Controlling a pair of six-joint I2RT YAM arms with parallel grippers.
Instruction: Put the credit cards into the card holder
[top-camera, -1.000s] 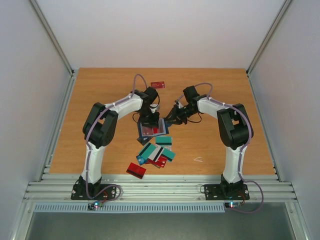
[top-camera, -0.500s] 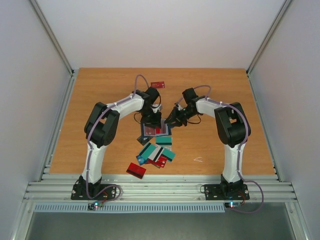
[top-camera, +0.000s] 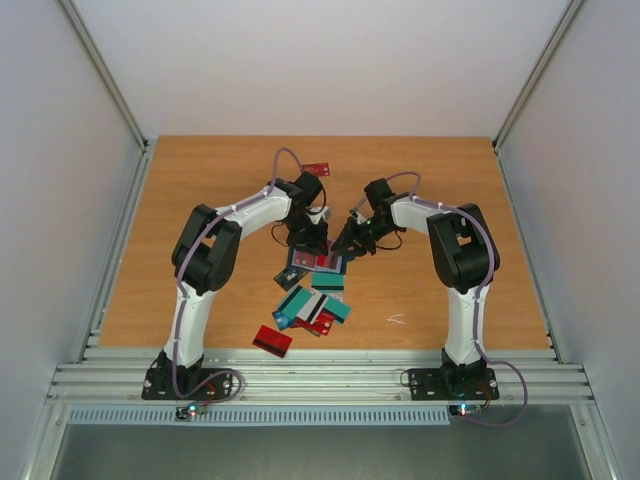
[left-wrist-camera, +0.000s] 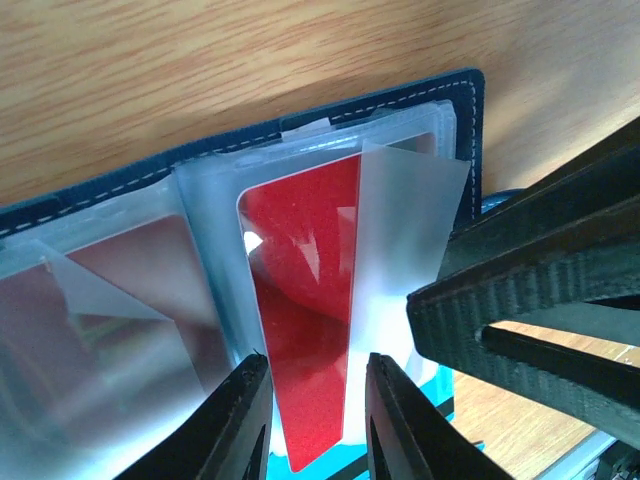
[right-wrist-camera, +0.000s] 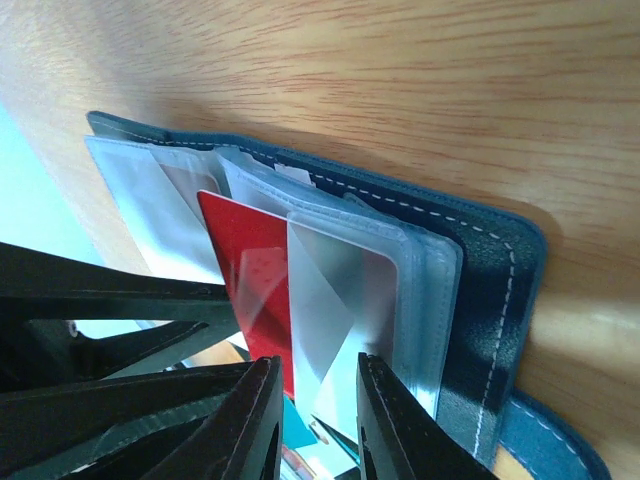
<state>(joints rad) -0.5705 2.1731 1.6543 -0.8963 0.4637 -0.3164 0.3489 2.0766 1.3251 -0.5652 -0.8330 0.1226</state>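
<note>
- The card holder (right-wrist-camera: 485, 325) lies open in the middle of the table (top-camera: 200, 220).
- My left gripper (left-wrist-camera: 312, 368) straddles a half-sleeved red card (left-wrist-camera: 305, 300), fingers narrowly apart; I cannot tell if it grips.
- My right gripper (right-wrist-camera: 317, 368), equally narrow, straddles a clear sleeve (right-wrist-camera: 345, 290); grip unclear.
- Card print is too small to read.

Top view high and rearward, facing down, both wrist views close on the same card holder (left-wrist-camera: 330, 150)

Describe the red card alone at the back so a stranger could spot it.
Take the wooden table and look at its far half, beyond both arms. A red card lies there alone; the other loose cards sit on the near side of the card holder.
</note>
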